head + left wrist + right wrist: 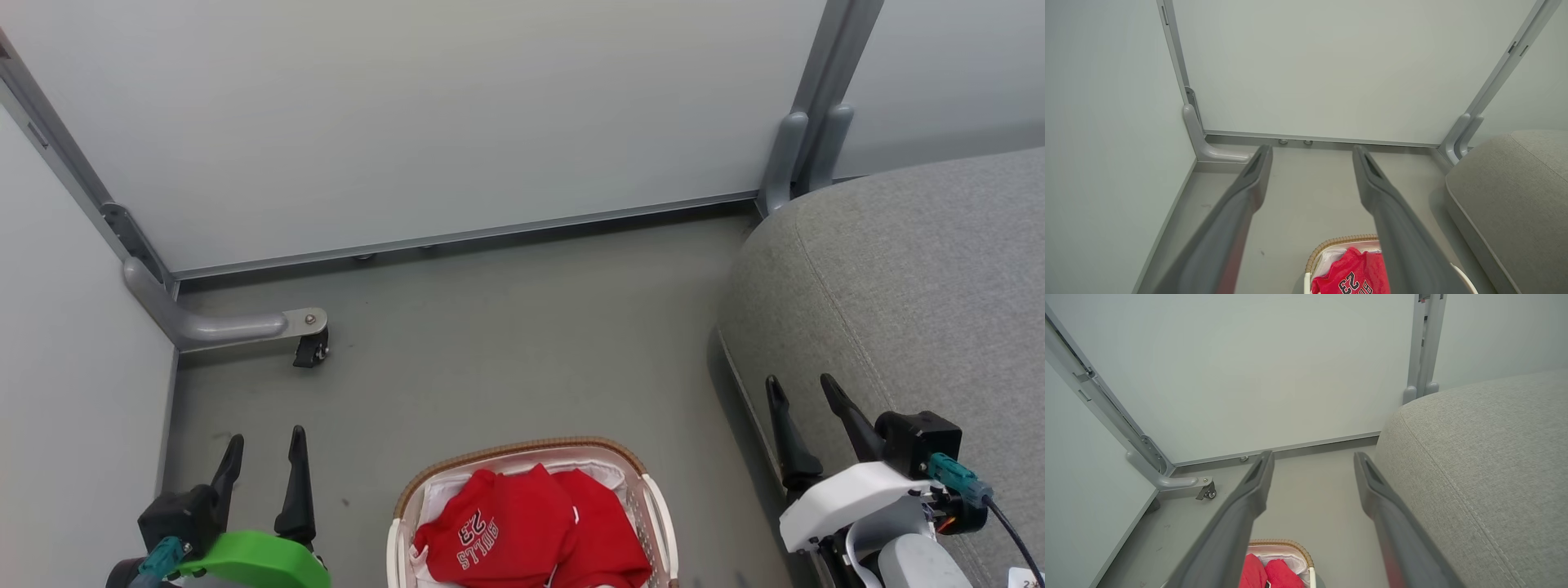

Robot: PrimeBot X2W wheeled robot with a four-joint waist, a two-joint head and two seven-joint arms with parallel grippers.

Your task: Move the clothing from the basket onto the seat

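Note:
The red clothing (531,527) lies bunched inside the white basket (657,514) at the bottom middle of the head view; white "BULLS 23" lettering shows on top. The same clothing (1355,275) peeks between my left fingers, and the clothing (1267,573) shows low in the right wrist view. The grey seat (906,278) rises at the right. My left gripper (263,447) hangs open over the floor left of the basket. My right gripper (802,388) stands open beside the seat's front edge. Both hold nothing.
Pale partition walls (424,114) close the back and left. A grey metal foot with a caster (310,347) juts from the left corner onto the floor. Another upright post (804,147) stands beside the seat's back corner. Bare grey floor (522,351) lies beyond the basket.

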